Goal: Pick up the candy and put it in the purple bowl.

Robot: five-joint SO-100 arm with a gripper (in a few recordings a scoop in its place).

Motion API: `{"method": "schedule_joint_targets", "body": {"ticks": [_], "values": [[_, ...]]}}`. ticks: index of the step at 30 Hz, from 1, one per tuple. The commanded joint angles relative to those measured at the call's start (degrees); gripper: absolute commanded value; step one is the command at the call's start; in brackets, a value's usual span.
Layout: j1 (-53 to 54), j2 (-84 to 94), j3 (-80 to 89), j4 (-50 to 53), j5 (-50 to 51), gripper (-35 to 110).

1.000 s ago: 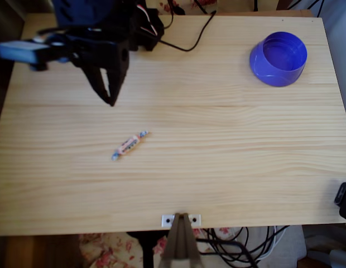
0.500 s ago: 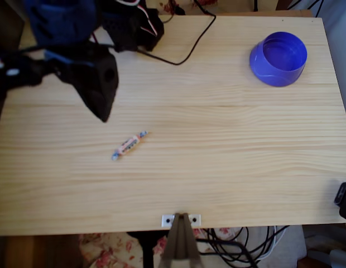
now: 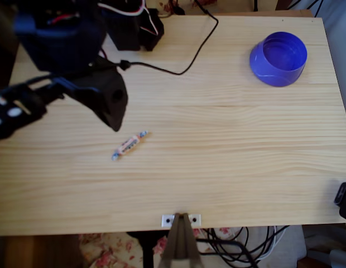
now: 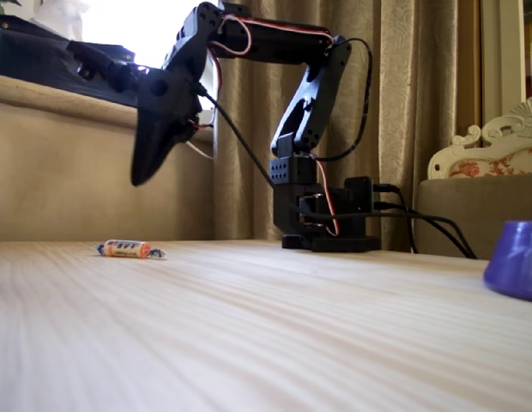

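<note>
The candy [image 3: 129, 145] is lying flat on the tabletop [image 3: 229, 167], left of the middle and nearer the front edge in the overhead view, its long axis running diagonally with twisted ends pointing front-left and back-right. The purple bowl [image 3: 278, 58] is sitting well apart from it, near the back right corner.

Your gripper [image 3: 116, 124] is hanging just behind and left of the candy; the fixed view is showing its tip [image 4: 139, 178] clearly above the wood, not touching anything. The fingers are reading as one dark wedge in both views, so I cannot tell whether they are apart or together.

You are lining up for the grasp, I judge. Make sure the fingers are spread before descending, turn the wrist so they are closing across the candy's short width at its middle rather than on a twisted end, and bring the tip over it before lowering.

The arm's upper parts are blurring in the overhead view, and the bowl is being cut off at the right edge of the fixed view.
</note>
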Motion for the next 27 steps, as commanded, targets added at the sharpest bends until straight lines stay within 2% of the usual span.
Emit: {"method": "schedule_joint_targets", "body": {"ticks": [1, 21, 27], "values": [[0.4, -1.4, -4.0, 1.3, 0.9, -1], [-4.8, -12.7, -13.7, 1.2, 9.3, 3], [-4.5, -16.3, -15.5, 2.3, 10.0, 9]]}}
